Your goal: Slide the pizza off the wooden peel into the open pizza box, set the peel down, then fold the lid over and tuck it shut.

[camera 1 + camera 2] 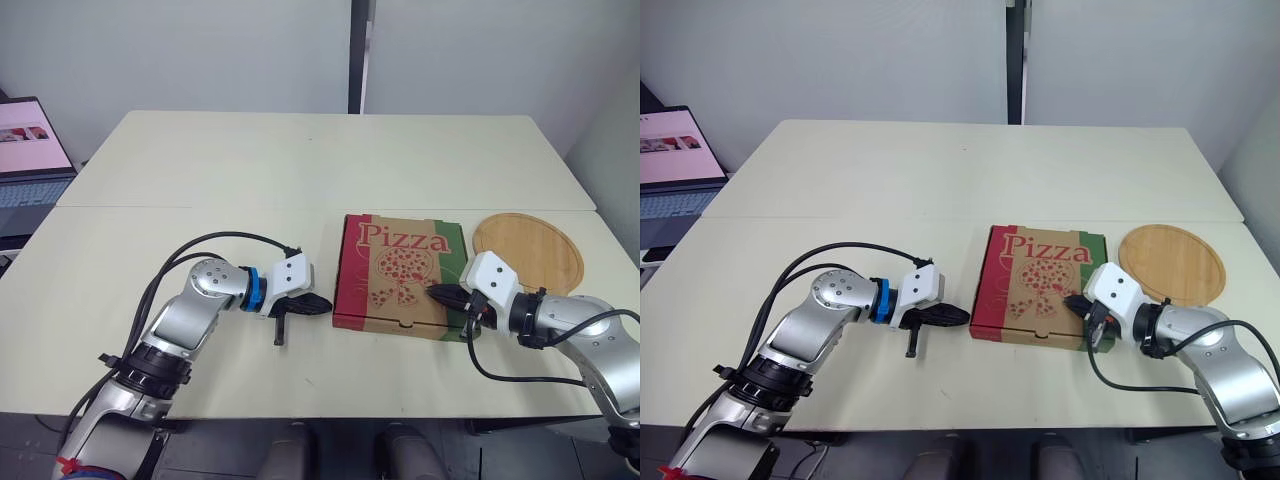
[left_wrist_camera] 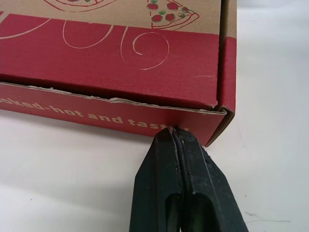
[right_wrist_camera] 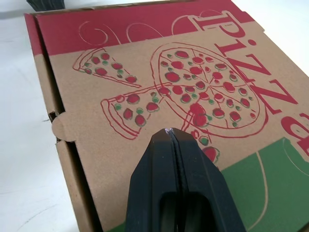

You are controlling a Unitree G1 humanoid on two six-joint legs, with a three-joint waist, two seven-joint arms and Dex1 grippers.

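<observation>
- Pizza box [image 1: 400,270]: lid down, on the table [image 1: 250,170]; wooden peel [image 1: 530,250] just beside its right edge.
- Left gripper [image 1: 318,305]: fingers pressed together, tip at the box's left wall (near the front corner).
- Right gripper [image 1: 445,296]: fingers together, over the lid's front right part.

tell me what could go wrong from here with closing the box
1. The lid edge looks wavy along the pizza box side wall; the shut left gripper at that wall may shove the box rather than tuck it.
2. A shoved box could slide toward the wooden peel lying beside it.
3. The shut right gripper, at the lid, might dent it if pressed hard.
</observation>
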